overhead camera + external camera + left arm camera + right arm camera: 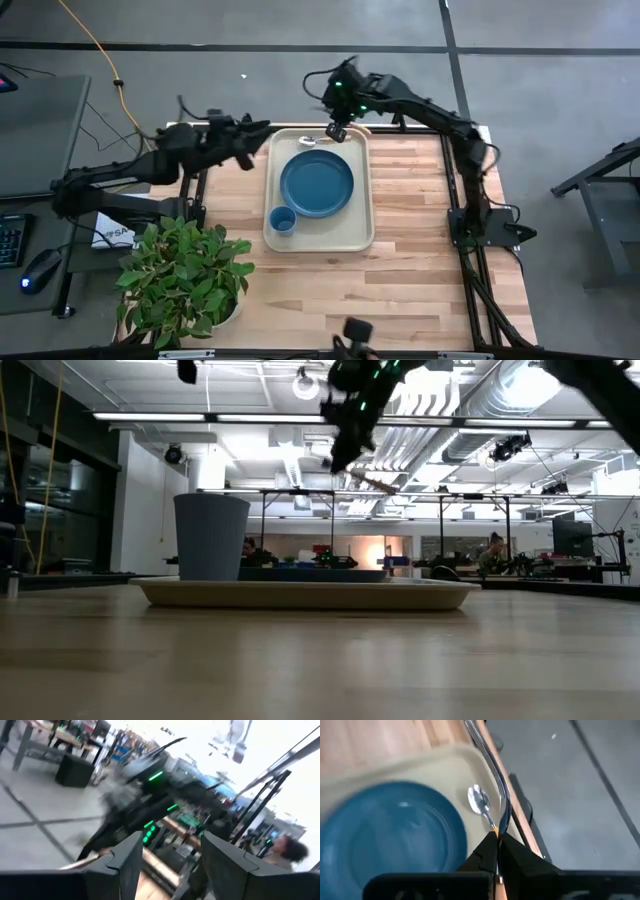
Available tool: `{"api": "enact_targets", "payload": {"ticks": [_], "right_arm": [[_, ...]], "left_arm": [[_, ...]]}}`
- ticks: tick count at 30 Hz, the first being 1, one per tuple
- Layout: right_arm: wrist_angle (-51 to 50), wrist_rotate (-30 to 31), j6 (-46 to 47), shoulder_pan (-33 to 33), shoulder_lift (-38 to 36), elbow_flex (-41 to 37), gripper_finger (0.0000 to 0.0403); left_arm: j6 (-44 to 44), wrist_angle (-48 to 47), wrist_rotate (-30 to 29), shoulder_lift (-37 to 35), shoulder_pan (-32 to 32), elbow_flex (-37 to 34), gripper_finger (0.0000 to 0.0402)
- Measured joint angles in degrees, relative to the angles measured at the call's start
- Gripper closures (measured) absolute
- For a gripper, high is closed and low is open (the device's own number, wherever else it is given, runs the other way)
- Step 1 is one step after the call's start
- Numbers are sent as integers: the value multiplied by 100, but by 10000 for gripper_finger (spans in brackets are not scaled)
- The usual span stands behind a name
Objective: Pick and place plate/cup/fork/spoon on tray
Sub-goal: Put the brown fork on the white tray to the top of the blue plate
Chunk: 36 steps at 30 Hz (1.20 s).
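Pale wooden planks make up the bench (400,240), which stands on a grey floor, with a beige rectangular plastic tray (357,236) with rounded corners and a low rim lying on its far middle part. On that tray sits the round dark-blue plate (317,184) with a raised rim, filling most of the width, and the small round blue cup (282,220) stands upright just beside the plate at the tray's near left corner. A slim spoon (480,802) with a rounded silver bowl lies on the tray between the plate and the far rim, its bowl showing as a bright spot in the high view. The right gripper (337,131) hangs above the tray's far edge, its dark fingers (520,857) pressed together on the slim fork (496,767), whose silver metal shaft and tines reach out ahead of the fingers, over the tray's rim and clear of the surface. In the low view the fork juts out slantwise from that gripper, well above the tray. The left gripper (247,144) waits off the tray's far left corner, above the bench edge, with its fingers (125,862) spread apart and nothing between them. A leafy green potted plant (182,275) stands at the near left of the bench.
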Motion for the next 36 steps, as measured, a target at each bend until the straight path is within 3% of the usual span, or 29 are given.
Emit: {"api": "enact_targets", "payload": {"ticks": [7,16,36], "right_arm": [[-107,-196,-937,-105,1361,467,402],[109,-631,-2425,-105,2318,490,403],[166,-1151,-1686,-541,2537,490,403]], "left_arm": [[29,-8,-2,-386,-7,0,218],[-187,-26,-10,-356,-7,0,218],[-209,-19,-149,-363,-7,0,218]]}}
